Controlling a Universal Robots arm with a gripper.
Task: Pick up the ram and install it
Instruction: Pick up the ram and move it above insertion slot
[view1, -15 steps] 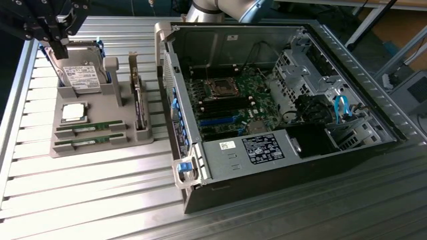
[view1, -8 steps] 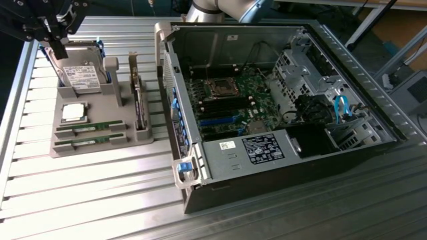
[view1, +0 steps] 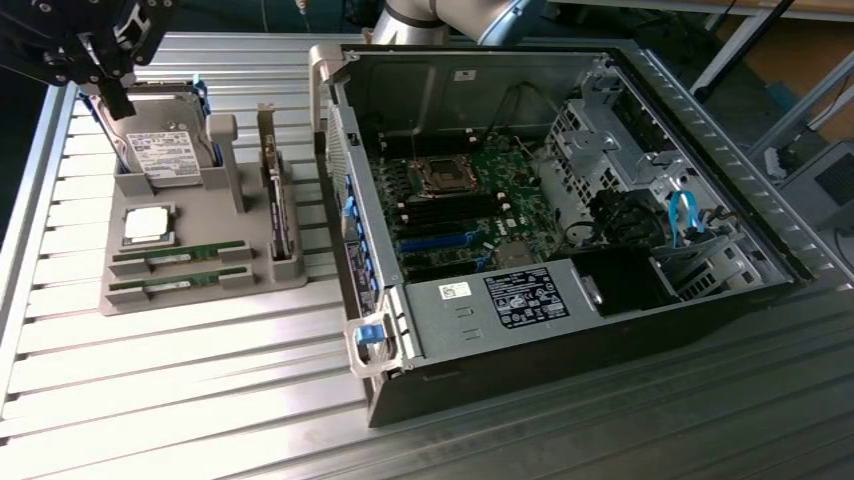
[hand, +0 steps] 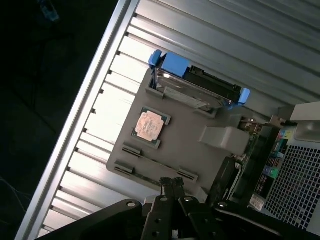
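I see the ram, a long, thin green circuit-board stick (view1: 179, 254), standing on its long edge in a slot at the near end of the grey plastic parts holder (view1: 200, 215), on the exterior view's left. A second stick like it (view1: 178, 284) stands just nearer. Just beyond them sits the square silver CPU chip (view1: 147, 224), then the labelled silver hard drive (view1: 163, 150) propped in its cradle. My black gripper (view1: 118, 104) hangs high above the near part of the holder, fingers closed on nothing. The open black computer case (view1: 561, 380), with its green motherboard (view1: 507, 165), stands to the exterior view's right.
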